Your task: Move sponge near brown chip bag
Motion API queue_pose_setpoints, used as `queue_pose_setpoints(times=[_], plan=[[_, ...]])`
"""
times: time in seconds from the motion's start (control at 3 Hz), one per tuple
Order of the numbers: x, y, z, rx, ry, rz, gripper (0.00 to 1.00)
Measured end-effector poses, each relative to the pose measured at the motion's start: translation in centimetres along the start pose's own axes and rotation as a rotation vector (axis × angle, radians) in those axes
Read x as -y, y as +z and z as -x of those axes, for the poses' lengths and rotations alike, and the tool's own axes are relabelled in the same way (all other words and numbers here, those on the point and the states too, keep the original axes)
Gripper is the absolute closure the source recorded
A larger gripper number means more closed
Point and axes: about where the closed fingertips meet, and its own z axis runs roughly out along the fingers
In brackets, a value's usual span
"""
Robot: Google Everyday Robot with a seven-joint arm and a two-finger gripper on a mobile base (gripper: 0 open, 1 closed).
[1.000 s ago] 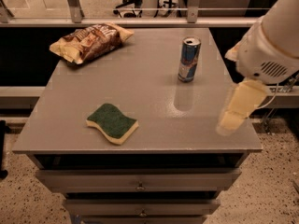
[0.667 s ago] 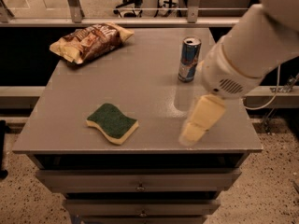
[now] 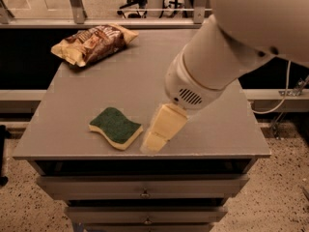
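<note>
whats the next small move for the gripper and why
Probably a short sideways shift to centre the pale yellow gripper over the wavy-edged green-topped sponge. It hangs low beside the sponge, not over it, and the sponge lies flat near the front edge of the grey table, far from the crinkled brown chip bag at the back.

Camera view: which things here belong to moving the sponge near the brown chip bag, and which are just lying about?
Part of the job:
- sponge, front left of the table
- brown chip bag, far left corner
- gripper, low, just right of the sponge

Just there:
- table
- drawers under it
- white cable off to the right
</note>
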Motion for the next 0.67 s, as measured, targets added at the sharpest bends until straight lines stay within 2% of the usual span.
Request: queue_pose_setpoints(times=[0.33,0.67], plan=[[-0.6,0.3,0.7,0.004,-0.013,0.007,0.0],[-1.3,2.4,2.2,0.032,0.005,0.02,0.0]])
